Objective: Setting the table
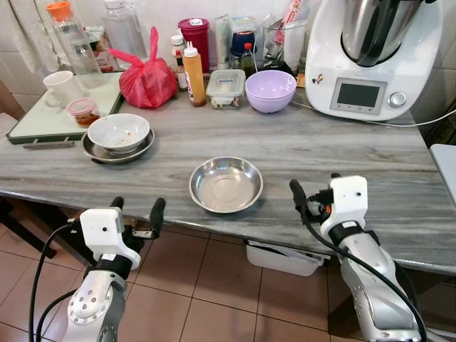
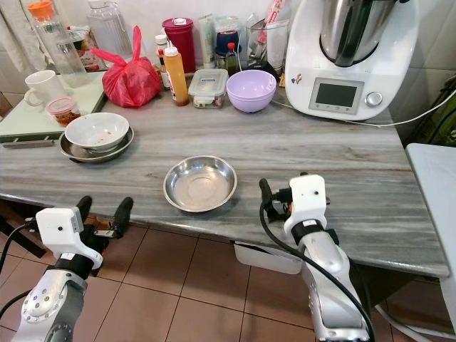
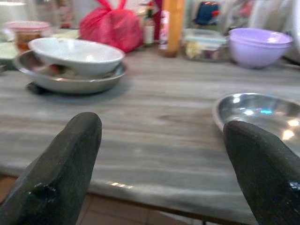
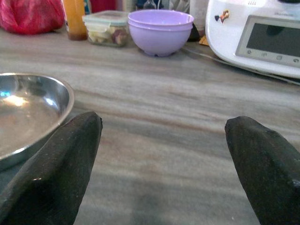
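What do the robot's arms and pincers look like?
Both arms are silver metal with rounded, shiny shells. Each wrist carries a white boxy block, and black cables loop along the arms. The left pincer and right pincer each have two long black fingers with blunt, rounded tips.

Grey wood-grain table (image 1: 399, 164), terracotta tiled floor (image 1: 192, 285), white wall (image 1: 164, 11)

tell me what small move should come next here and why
Probably ease the right gripper forward and toward the robot's left, to the rim of the empty steel bowl. Both grippers are open and hold nothing; the right one hangs over the table's near edge just beside that bowl, while the left gripper sits in front of the edge. The bowl stands alone, so its rim looks free to pinch.
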### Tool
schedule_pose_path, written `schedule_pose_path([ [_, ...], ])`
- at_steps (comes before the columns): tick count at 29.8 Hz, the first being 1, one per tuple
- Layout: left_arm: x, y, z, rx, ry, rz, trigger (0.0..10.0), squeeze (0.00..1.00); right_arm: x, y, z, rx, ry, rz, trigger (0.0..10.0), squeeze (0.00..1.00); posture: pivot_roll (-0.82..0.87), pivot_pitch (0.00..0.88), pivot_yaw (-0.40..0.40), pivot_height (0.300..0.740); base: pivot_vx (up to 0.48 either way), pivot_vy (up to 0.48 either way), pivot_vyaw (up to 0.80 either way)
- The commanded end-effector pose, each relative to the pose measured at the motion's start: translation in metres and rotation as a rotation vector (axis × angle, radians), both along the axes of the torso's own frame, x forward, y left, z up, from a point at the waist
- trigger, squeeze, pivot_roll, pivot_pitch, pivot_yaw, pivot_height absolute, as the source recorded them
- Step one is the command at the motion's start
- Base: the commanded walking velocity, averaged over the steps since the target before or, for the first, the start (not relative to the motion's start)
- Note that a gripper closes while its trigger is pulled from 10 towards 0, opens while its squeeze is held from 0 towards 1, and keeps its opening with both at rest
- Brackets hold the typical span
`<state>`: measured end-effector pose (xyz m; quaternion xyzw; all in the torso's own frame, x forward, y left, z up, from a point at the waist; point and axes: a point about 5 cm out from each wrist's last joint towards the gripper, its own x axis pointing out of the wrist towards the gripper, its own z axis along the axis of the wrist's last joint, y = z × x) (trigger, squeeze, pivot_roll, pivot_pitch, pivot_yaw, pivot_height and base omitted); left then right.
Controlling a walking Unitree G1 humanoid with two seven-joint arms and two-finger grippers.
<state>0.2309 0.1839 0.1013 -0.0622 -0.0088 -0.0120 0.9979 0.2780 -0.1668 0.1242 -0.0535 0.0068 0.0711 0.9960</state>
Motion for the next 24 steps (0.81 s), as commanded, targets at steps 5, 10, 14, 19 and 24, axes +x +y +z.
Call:
schedule_pose_path([
  [5, -0.004, 0.004, -0.012, -0.005, 0.068, 0.106, 10.0, 0.00, -0.001, 0.002, 0.016, 0.023, -0.032, 0.001, 10.0, 0.00, -0.13, 0.049, 0.078, 0.740, 0.000, 0.000, 0.00],
  [10, -0.005, 0.008, -0.013, -0.008, 0.067, 0.158, 10.0, 0.00, 0.003, 0.001, 0.016, 0.011, 0.001, 0.001, 10.0, 0.00, -0.12, 0.047, 0.054, 0.740, 0.000, 0.000, 0.00],
  [14, -0.006, 0.009, -0.015, -0.005, 0.068, 0.183, 10.0, 0.00, 0.005, 0.003, 0.016, -0.046, 0.012, 0.013, 10.0, 0.00, -0.12, 0.048, 0.037, 0.740, 0.000, 0.000, 0.00],
  [19, -0.009, 0.001, -0.018, -0.012, 0.074, 0.157, 10.0, 0.00, 0.009, 0.013, 0.020, -0.091, -0.011, 0.094, 10.0, 0.00, -0.11, 0.048, 0.019, 0.740, 0.000, 0.000, 0.00],
  [24, -0.009, 0.000, -0.019, -0.022, 0.073, 0.168, 10.0, 0.00, 0.012, 0.020, 0.022, -0.106, -0.020, 0.132, 10.0, 0.00, -0.11, 0.044, -0.004, 0.740, 0.000, 0.000, 0.00],
])
